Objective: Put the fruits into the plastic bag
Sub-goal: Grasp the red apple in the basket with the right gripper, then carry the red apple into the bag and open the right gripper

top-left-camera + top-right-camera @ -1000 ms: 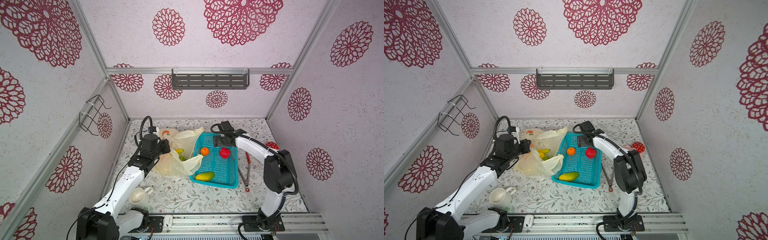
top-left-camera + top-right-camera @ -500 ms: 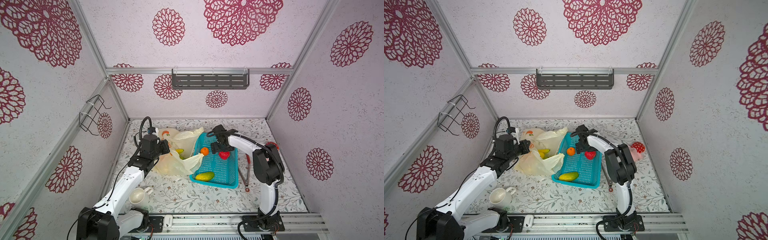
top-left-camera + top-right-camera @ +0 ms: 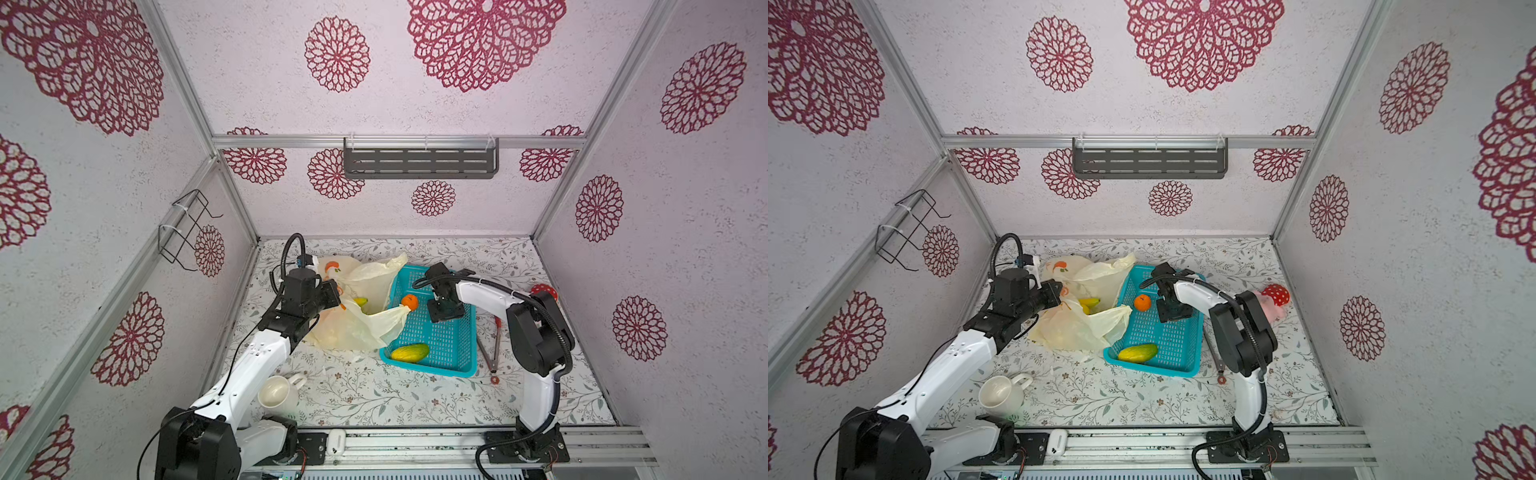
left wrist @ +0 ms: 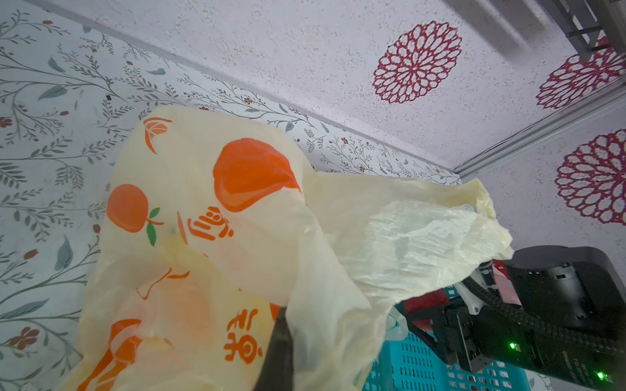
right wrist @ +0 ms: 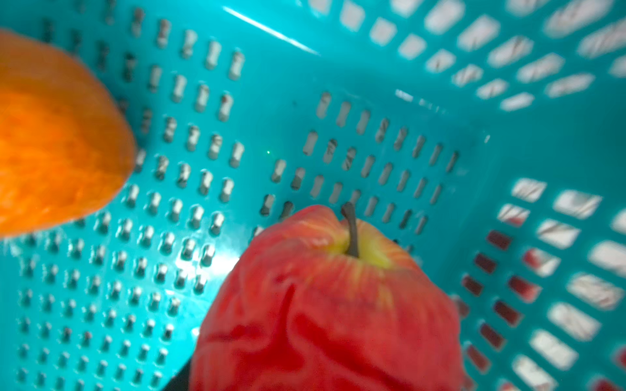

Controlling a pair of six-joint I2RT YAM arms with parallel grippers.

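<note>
The plastic bag (image 3: 353, 328) lies crumpled left of the teal basket (image 3: 453, 349), one handle draped over the basket's rim. My left gripper (image 3: 334, 297) is shut on the bag's edge, holding its mouth up; a yellow banana (image 3: 360, 301) shows inside. An orange (image 3: 409, 301) and a yellow-green mango (image 3: 409, 353) lie in the basket. My right gripper (image 3: 444, 309) reaches down into the basket beside the orange and covers the red apple in both top views. In the right wrist view the red apple (image 5: 321, 304) fills the space between the jaws, its skin creased by the squeeze.
A white mug (image 3: 278, 392) stands upright near the front left. Red-tipped tongs (image 3: 488, 349) rest right of the basket. A red spotted mushroom plush (image 3: 544, 291) sits by the right wall, behind my right arm.
My right gripper came forward from the basket's back edge, dropped onto the red apple and closed on it. The left gripper and the bag have stayed put.
</note>
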